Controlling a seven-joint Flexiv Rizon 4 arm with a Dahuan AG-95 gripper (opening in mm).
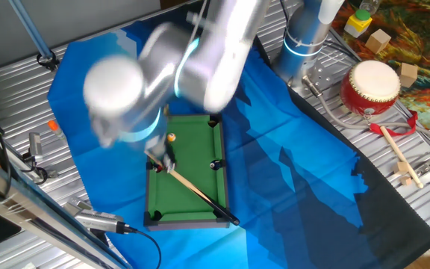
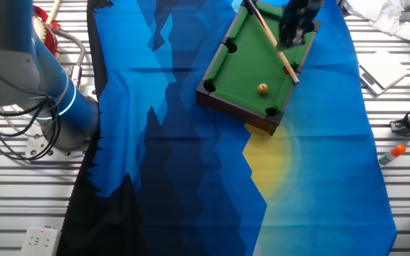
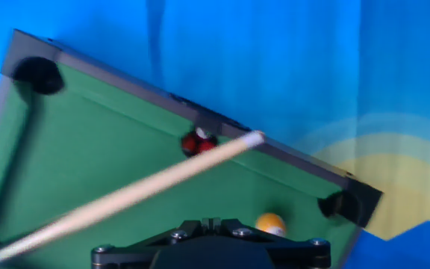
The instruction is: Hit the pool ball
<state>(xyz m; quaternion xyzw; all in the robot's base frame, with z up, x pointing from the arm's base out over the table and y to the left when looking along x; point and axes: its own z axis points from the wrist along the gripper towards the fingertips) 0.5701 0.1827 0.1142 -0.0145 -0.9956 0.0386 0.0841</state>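
Our gripper (image 1: 163,161) is closed beside the cue stick (image 1: 196,191) over the toy pool table (image 1: 192,213), near the orange ball (image 1: 172,138).

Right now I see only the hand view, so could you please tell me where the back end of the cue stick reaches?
Observer: The cue stick sticks out past a corner of the toy pool table, over the blue cloth.
Operator: Thank you. Are the jaws closed on it?
Observer: No; the gripper is closed beside it.
Operator: Is anything nearby that I should avoid?
Observer: A red drum stands off the cloth on the metal table, well away from the pool ball.
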